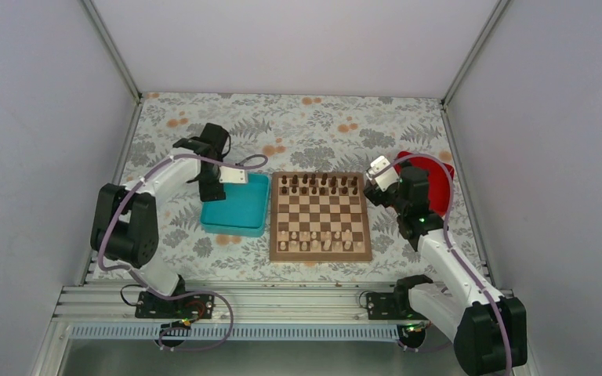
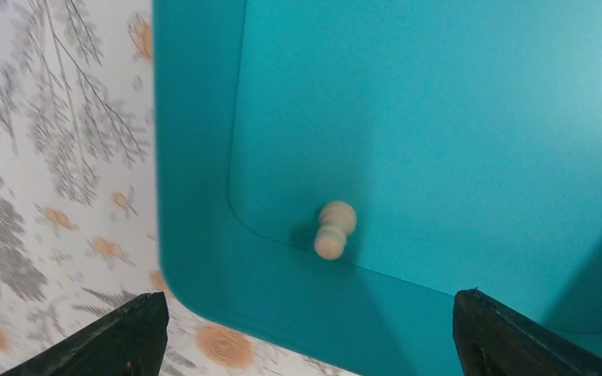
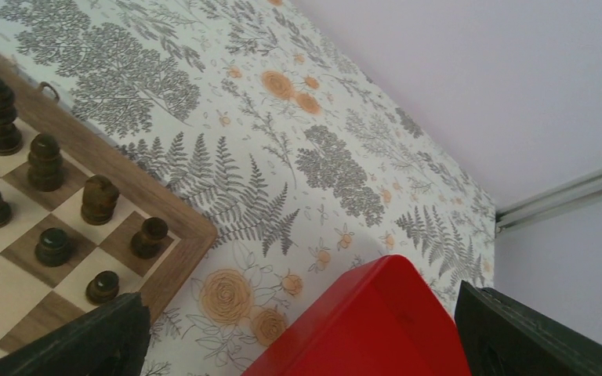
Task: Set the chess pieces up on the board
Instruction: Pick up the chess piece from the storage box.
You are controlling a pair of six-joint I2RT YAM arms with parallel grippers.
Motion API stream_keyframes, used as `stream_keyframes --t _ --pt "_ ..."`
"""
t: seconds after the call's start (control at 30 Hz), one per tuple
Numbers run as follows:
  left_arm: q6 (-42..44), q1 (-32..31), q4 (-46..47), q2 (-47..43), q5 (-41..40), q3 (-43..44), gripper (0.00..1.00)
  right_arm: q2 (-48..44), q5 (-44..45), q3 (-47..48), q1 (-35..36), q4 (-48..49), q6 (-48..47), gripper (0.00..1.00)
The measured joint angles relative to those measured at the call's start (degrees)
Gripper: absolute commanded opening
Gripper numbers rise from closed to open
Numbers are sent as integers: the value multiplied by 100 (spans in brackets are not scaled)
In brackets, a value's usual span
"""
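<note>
Left gripper (image 2: 317, 345) hung wide open and empty over the far left corner of the smooth teal tray (image 2: 196, 157). One pale, round-headed turned-wood pawn (image 2: 335, 229) sat on the tray floor by the rounded inner edge, lower centre of the wrist view. Right gripper (image 3: 310, 345) was also spread wide, holding nothing, above the fern-print cloth (image 3: 282, 157) between the glossy red box (image 3: 376, 321) and the checked wooden board (image 1: 320, 255), which sat mid-frame in the top view with pale pieces (image 1: 317, 239) in its lower rows and dark pieces (image 1: 319, 185) in the upper.

No readable text, label or number shows anywhere.
</note>
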Motion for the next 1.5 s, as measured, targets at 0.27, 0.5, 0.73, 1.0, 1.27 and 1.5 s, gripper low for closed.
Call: stream_keyframes --t 0.27,0.5,0.73,1.0,1.27,1.5 --pt "1080 44 -249 691 378 1016 80 70 -229 0 0 -153 -2 100" --pt "1451 103 -634 1187 498 1257 76 208 -275 0 0 -210 -4 100" --pt "1552 103 -793 940 527 1255 76 243 -269 0 0 -238 -7 100" --pt "1532 96 -748 109 612 1091 72 402 -256 0 0 -258 -11 100" --pt "1360 31 -758 76 586 505 65 487 -258 24 0 -339 -13 100" --pt "1113 -33 -684 372 411 483 59 527 -260 31 0 -365 -13 100"
